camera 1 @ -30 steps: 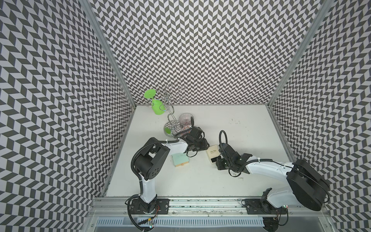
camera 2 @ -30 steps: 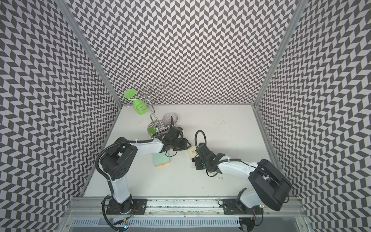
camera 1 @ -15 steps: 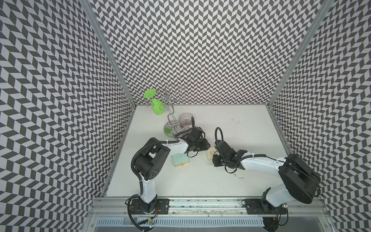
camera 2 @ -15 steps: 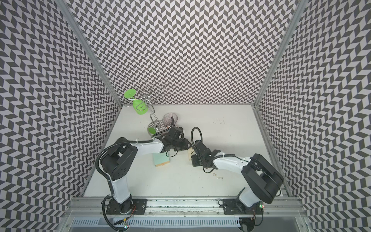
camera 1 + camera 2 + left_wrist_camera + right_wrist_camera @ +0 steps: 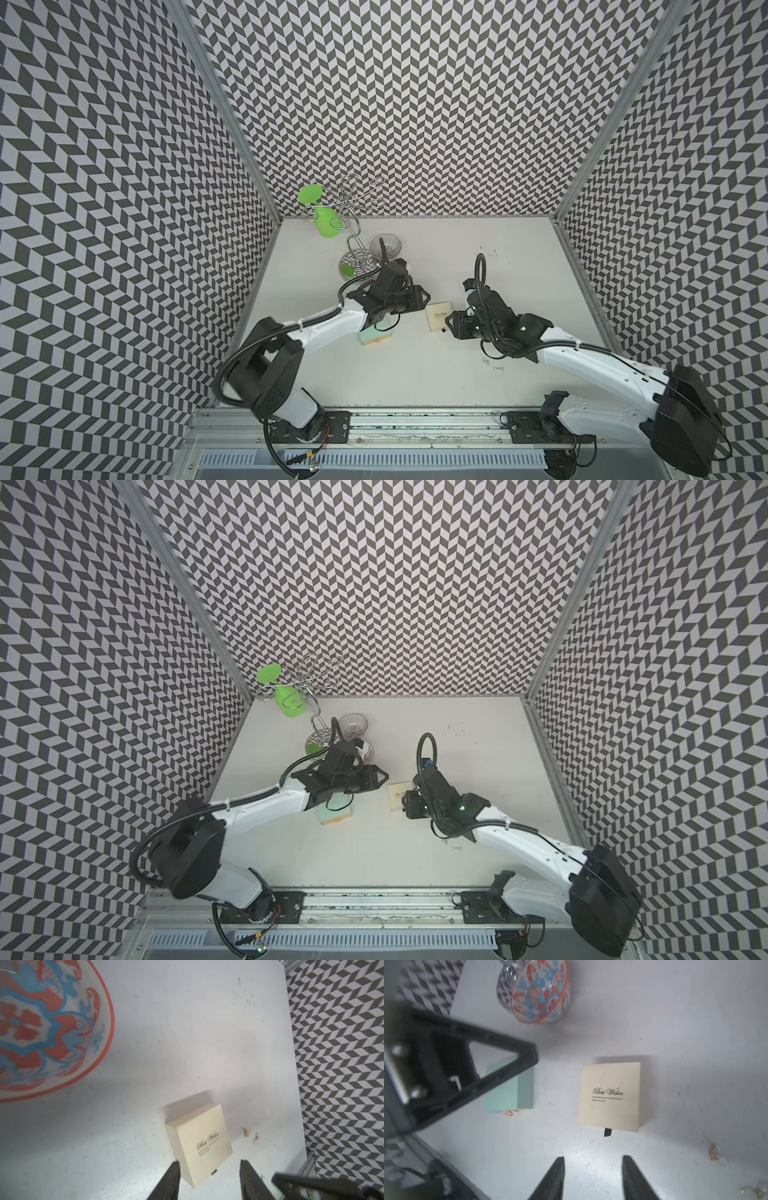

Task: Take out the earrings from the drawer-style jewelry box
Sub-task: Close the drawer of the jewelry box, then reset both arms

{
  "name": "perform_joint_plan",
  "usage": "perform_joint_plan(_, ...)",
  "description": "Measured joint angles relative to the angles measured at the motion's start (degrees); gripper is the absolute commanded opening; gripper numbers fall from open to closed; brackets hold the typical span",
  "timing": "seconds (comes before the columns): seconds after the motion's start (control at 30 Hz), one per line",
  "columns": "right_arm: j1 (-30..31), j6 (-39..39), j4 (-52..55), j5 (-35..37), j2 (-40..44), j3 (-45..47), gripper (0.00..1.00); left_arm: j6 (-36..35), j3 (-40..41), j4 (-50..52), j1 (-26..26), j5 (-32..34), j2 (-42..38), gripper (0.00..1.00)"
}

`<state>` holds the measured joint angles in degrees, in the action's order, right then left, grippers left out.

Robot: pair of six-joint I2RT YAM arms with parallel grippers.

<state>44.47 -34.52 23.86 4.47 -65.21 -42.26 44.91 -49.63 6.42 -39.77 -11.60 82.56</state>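
Left of the cream drawer box [image 5: 438, 318], a teal box [image 5: 372, 336] sits half hidden under my left arm. Left fingers [image 5: 172, 1180] are spread and empty beside it, and so are the right fingers [image 5: 554, 1178]. The earrings [image 5: 246, 1132] lie on the counter [image 5: 415, 374] right of it — tiny, blurred.

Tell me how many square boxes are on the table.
2. The cream box lies uncovered in front of the right gripper; the mint box lies partly under the left arm. The arms could hide more.
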Motion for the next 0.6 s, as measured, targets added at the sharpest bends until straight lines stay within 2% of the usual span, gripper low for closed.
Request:
perform_joint_plan(0.03,-0.02,-0.57,1.05,1.90,1.49,-0.09,0.98,0.20,2.40,1.05,0.04,0.68,-4.15,0.63)
perform_joint_plan(0.13,-0.46,-1.46,3.26,6.82,4.76,-0.48,0.99,0.81,7.67,4.90,2.05,2.19,-14.82,0.83)
perform_joint_plan(0.17,-0.81,-1.90,4.04,8.35,5.35,-0.98,0.99,1.05,8.94,6.69,3.74,2.95,-18.62,0.99)
perform_joint_plan(0.3,-2.38,-2.32,5.60,13.88,5.51,-3.85,0.99,0.33,9.86,11.43,11.74,4.52,-28.41,1.00)
perform_joint_plan(0.4,-2.95,-1.99,5.66,17.99,5.60,-5.88,0.99,-1.51,8.85,13.92,17.14,6.05,-31.61,1.00)
perform_joint_plan(0.5,-4.26,-1.79,5.60,21.64,6.08,-7.50,0.99,-3.26,6.58,16.48,18.43,10.32,-31.67,1.00)
perform_joint_plan(0.6,-9.27,-2.67,4.83,25.53,6.16,-8.66,0.99,-3.06,5.46,17.94,18.43,16.61,-31.71,1.00)
